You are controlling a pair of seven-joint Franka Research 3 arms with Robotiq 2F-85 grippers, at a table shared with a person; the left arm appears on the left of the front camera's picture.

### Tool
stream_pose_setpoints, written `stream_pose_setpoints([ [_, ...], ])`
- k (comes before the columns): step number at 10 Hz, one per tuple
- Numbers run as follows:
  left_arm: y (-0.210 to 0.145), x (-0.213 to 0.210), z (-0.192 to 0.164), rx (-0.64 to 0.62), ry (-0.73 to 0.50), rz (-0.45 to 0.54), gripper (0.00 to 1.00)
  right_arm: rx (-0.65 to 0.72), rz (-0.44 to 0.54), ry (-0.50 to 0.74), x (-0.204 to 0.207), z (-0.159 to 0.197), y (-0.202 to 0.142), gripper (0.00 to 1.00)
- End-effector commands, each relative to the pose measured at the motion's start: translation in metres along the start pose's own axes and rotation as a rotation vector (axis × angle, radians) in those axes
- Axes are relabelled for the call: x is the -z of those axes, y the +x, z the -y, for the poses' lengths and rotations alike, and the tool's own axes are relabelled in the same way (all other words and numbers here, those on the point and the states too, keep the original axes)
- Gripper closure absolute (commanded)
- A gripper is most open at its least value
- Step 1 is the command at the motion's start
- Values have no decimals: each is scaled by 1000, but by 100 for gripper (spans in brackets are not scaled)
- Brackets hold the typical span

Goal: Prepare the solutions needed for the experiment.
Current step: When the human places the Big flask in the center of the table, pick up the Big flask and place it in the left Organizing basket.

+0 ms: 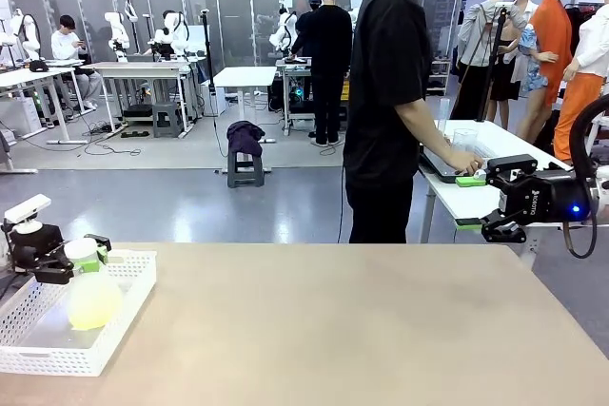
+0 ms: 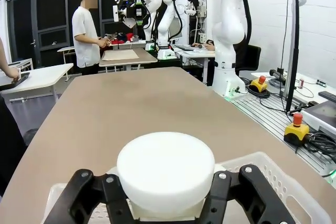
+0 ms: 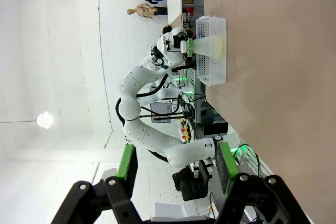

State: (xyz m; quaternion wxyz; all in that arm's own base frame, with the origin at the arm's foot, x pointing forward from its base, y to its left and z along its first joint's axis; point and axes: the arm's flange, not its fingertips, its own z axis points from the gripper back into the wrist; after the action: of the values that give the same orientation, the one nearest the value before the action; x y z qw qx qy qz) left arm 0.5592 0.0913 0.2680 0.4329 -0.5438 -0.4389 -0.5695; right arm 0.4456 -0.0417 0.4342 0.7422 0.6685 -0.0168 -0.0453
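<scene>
A conical flask (image 1: 93, 303) holding pale yellow-green solution (image 1: 95, 311) stands in a white mesh basket (image 1: 128, 303) at the table's left front. My left gripper (image 1: 74, 259) is opening around the flask's neck, just under its white round cap (image 1: 82, 250). In the left wrist view that cap (image 2: 165, 169) sits between the black fingers (image 2: 86, 192) of the left gripper (image 2: 165, 182). Off the table's right edge, my right gripper (image 1: 490, 199) hangs open and holds nothing. In its own view the right gripper (image 3: 175, 161) looks across at the basket (image 3: 212, 74) and flask (image 3: 215, 45).
The brown table (image 1: 333, 330) stretches wide between the two arms. A person in black (image 1: 385, 92) stands beyond the far edge, side-on, with a hand (image 1: 463, 163) at a white side table (image 1: 495, 192) bearing a glass beaker (image 1: 464, 138) and a dark tray.
</scene>
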Motion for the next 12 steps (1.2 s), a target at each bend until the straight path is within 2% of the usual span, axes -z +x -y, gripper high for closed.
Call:
stream_pose_setpoints([
  [1, -3, 0, -8, -24, -20, -5, 54, -4, -2, 4, 0, -2, 0, 24],
  [2, -2, -1, -4, -35, -21, -16, 39, -4, -2, 4, 0, -2, 0, 24],
  [3, -2, -3, -2, -45, -22, -23, 34, -4, -2, 4, 0, -2, 0, 24],
  [4, -1, -4, 0, -44, -21, -26, 19, -4, -2, 4, 0, -2, 0, 24],
  [5, -1, -6, 1, -49, -19, -29, 14, -4, -2, 4, 0, -2, 0, 24],
  [6, -1, -8, 2, -53, -11, -27, 0, -4, -2, 4, 0, -2, 0, 24],
  [12, -3, -4, 3, -39, -6, -13, 0, -4, -2, 4, 0, -2, 0, 24],
])
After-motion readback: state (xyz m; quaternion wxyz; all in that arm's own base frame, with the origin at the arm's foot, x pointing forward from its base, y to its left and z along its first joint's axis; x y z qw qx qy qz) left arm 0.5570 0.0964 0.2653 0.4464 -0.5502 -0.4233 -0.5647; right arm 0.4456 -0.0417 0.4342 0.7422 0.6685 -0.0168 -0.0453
